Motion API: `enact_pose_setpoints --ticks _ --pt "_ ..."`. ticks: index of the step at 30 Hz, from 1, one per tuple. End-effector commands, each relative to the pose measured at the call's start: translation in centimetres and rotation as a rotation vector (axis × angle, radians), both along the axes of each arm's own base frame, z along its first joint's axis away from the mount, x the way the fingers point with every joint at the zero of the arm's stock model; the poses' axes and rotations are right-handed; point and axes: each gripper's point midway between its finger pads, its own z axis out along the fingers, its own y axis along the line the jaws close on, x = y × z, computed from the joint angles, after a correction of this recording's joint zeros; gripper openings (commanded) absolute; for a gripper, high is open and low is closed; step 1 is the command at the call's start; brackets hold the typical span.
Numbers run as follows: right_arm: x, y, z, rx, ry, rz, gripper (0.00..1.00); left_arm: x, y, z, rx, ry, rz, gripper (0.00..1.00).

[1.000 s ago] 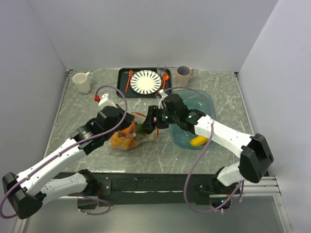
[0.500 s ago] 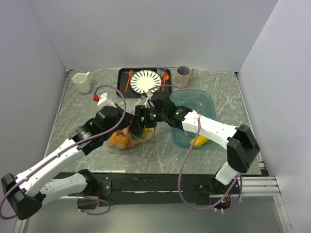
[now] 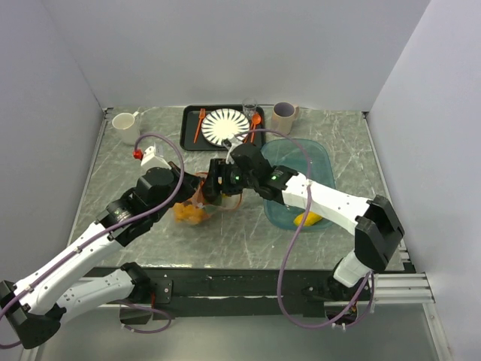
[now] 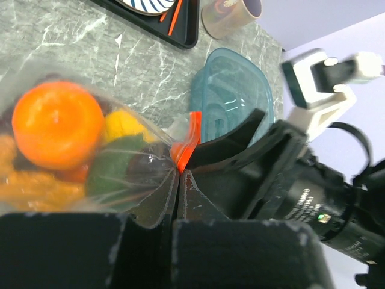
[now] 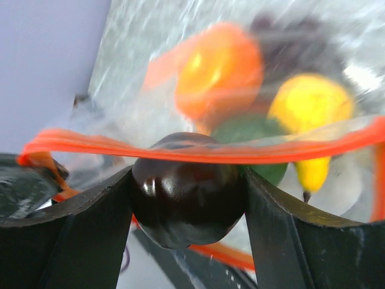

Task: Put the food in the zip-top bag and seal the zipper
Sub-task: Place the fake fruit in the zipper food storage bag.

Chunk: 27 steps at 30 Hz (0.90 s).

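Note:
The zip-top bag (image 3: 191, 213) lies mid-table and holds a round orange (image 4: 57, 123), a yellow piece (image 4: 123, 126) and a green piece (image 4: 114, 170). My left gripper (image 4: 178, 172) is shut on the bag's rim at the orange-red zipper (image 4: 191, 135), holding the mouth up. Facing it, my right gripper (image 5: 187, 198) is shut on a dark purple piece (image 5: 186, 192). That piece sits in the bag's mouth, with one zipper strip (image 5: 210, 152) across its top and the other below it. From above, both grippers meet at the bag's back edge.
The teal tub (image 3: 319, 154) stands right of the bag with a yellow piece (image 3: 308, 219) in it. At the back, a black tray (image 3: 189, 113) carries a striped plate (image 3: 225, 126) and orange cutlery. A white mug (image 3: 126, 128) and a cup (image 3: 284, 117) flank it.
My right gripper has carried the dark purple piece left from the tub side into the bag's mouth. The left gripper has hardly moved, still holding the bag's rim.

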Motion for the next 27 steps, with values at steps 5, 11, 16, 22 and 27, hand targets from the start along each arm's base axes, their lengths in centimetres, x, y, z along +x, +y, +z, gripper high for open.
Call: enact_pose_setpoints --ticks 5,11,16,22,27 --pt "2.3 1.1 6.1 0.104 -0.128 -0.054 0.59 0.3 -1.3 4.1 -0.132 -0.09 -0.032 0.01" --pt "1.0 1.9 3.6 0.116 -0.053 0.0 0.61 0.4 -3.5 5.5 -0.185 -0.119 -0.115 0.01" --pt "0.8 1.8 3.2 0.09 -0.056 0.025 0.64 0.3 -3.8 5.8 -0.229 -0.128 -0.118 0.01" --pt "-0.1 1.4 4.4 0.089 -0.095 0.079 0.78 0.4 -1.9 4.7 -0.193 -0.102 -0.034 0.01" --pt "-0.3 0.5 4.9 0.078 -0.118 0.059 0.98 0.2 -0.2 3.5 -0.171 -0.085 0.032 0.02"
